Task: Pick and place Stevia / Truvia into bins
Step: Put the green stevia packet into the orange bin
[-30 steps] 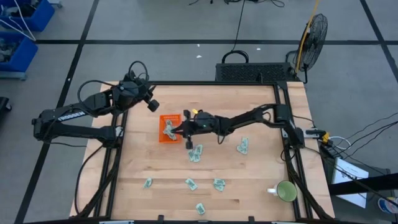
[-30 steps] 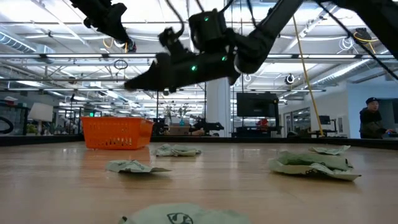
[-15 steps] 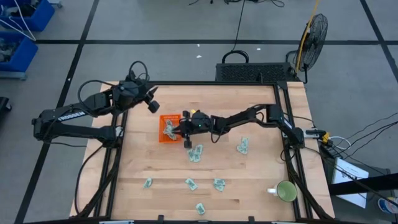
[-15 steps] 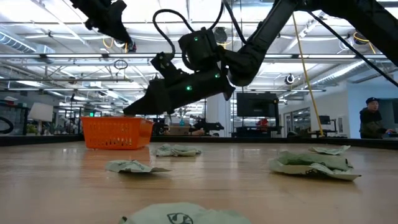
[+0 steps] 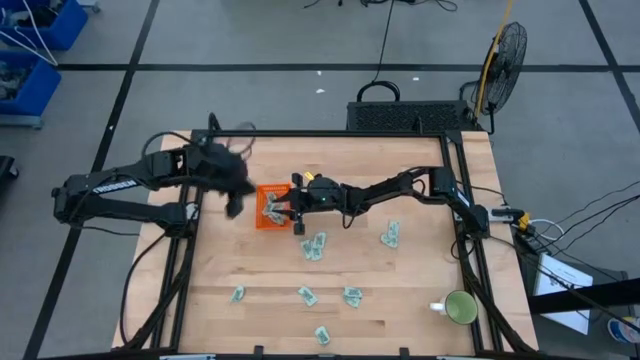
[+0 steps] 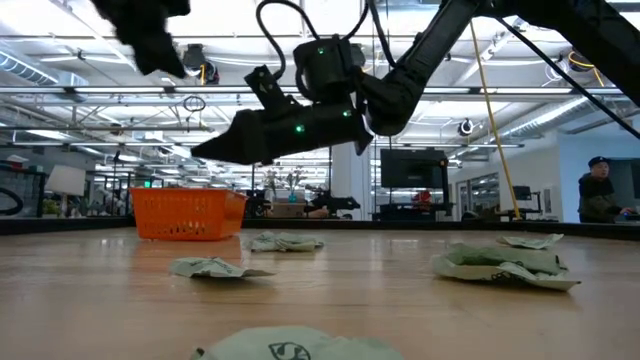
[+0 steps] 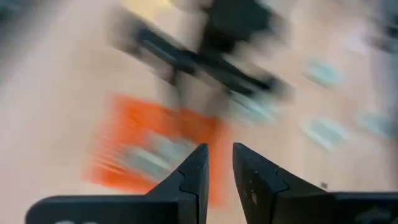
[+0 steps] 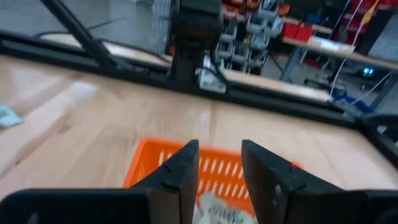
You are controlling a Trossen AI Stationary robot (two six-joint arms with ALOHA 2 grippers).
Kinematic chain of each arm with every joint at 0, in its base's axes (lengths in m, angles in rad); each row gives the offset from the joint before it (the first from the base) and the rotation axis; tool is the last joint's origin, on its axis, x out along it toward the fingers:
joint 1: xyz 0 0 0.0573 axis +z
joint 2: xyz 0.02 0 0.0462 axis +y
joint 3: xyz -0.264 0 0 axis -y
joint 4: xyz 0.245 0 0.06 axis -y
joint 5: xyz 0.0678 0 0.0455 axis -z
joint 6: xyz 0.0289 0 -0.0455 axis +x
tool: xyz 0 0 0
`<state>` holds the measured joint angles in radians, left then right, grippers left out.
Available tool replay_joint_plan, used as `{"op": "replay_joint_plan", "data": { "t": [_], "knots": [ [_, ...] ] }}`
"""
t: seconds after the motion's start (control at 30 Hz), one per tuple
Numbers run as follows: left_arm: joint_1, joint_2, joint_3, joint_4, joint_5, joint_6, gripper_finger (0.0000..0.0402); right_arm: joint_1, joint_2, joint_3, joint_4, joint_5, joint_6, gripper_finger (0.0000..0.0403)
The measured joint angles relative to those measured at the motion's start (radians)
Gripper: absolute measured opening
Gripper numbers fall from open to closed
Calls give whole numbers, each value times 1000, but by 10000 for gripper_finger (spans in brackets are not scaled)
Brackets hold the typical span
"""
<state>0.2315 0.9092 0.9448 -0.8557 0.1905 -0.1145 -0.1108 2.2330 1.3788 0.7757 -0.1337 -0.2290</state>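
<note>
Overhead, the right hand [image 5: 283, 210] hovered empty above the orange bin [image 5: 262, 193], fingers slightly parted. Sachets [image 5: 313, 246] lay scattered on the worktop [image 5: 423, 144]. Beside the bin hung the left hand [image 5: 234, 196], also slightly parted.

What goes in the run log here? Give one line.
right gripper: open, above orange bin | bin: sachet inside | left gripper: raised beside bin | loose sachets: several on table
</note>
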Motion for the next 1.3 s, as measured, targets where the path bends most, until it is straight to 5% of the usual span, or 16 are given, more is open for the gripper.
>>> {"op": "replay_joint_plan", "data": {
  "t": [0.1,0.17,0.4,0.5,0.63,0.9,1.3],
  "knots": [
    [-82,-1,-21,-133,251,-33,76,0,0,0,29,1,0,113],
    [-164,-3,-43,-157,309,-101,76,0,0,0,38,1,0,112],
    [-416,16,-209,-20,120,-532,76,-1,0,-1,43,1,-61,113],
    [-494,38,-303,88,117,-647,76,-1,0,-1,44,1,-93,112],
    [-557,71,-385,227,138,-666,76,-1,0,-1,44,1,-99,113],
    [-642,166,-457,356,4,-658,76,-1,0,-1,74,1,-101,114],
    [-754,375,-475,493,0,-816,77,-20,0,-2,79,-1,-81,114]
  ]
}}
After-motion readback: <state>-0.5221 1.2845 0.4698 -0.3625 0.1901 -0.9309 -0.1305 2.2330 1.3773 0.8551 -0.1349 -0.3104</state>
